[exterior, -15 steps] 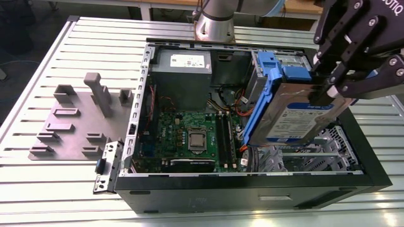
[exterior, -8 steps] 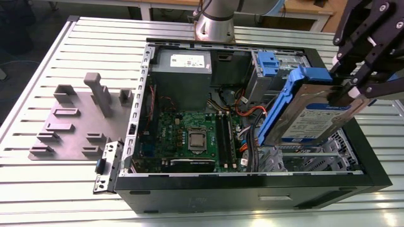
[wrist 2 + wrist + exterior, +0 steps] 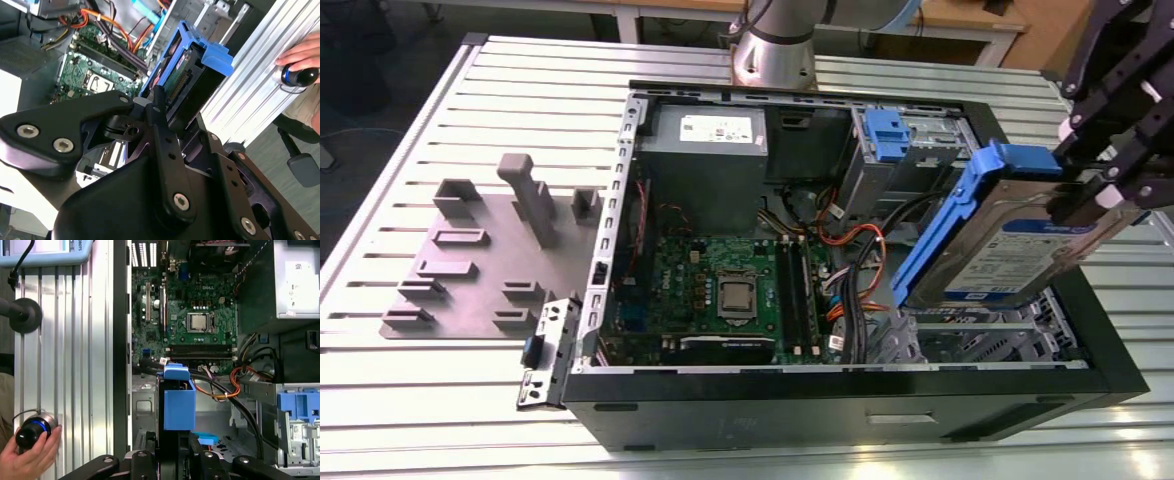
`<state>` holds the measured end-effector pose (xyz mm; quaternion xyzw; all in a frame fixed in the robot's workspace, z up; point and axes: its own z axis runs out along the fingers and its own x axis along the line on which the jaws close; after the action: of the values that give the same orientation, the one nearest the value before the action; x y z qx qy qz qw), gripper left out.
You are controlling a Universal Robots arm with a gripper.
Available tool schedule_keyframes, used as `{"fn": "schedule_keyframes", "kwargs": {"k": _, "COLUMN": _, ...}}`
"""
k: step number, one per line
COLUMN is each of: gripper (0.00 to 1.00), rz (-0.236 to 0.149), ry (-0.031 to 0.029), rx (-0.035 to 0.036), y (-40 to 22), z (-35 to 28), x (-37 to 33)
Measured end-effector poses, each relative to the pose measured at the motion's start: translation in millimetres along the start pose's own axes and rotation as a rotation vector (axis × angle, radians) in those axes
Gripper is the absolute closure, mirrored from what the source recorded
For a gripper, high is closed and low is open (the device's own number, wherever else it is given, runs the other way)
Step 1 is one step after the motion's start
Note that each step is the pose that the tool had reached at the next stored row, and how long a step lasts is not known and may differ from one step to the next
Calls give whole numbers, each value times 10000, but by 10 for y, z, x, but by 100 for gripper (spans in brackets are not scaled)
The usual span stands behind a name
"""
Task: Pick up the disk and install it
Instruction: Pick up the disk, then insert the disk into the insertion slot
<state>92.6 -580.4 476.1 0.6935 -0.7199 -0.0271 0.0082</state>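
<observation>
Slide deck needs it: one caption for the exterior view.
Gripper holds the disk tilted over the open computer case.

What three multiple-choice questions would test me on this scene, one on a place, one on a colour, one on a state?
1. Where is the disk?
A) flat on the table
B) in the air over the open computer case
C) inside the drive cage

2. What colour are the disk's rails?
A) red
B) green
C) blue

3. What is the gripper doing?
A) shut on the disk
B) open and empty
C) shut on nothing

Answers:
1 B, the exterior view shows it tilted above the case.
2 C, blue plastic lines its edges.
3 A, it clamps the disk's upper end.
</observation>
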Motion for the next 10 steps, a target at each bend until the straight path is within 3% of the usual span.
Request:
{"fn": "schedule_keyframes", "kwargs": {"k": 4, "gripper": 65, "rz": -2, "ry": 0, "rx": -1, "y": -107, "z": -3, "x": -5}}
{"fn": "schedule_keyframes", "kwargs": {"k": 10, "gripper": 65, "rz": -1, "ry": 1, "rx": -1, "y": -175, "z": -5, "x": -9}}
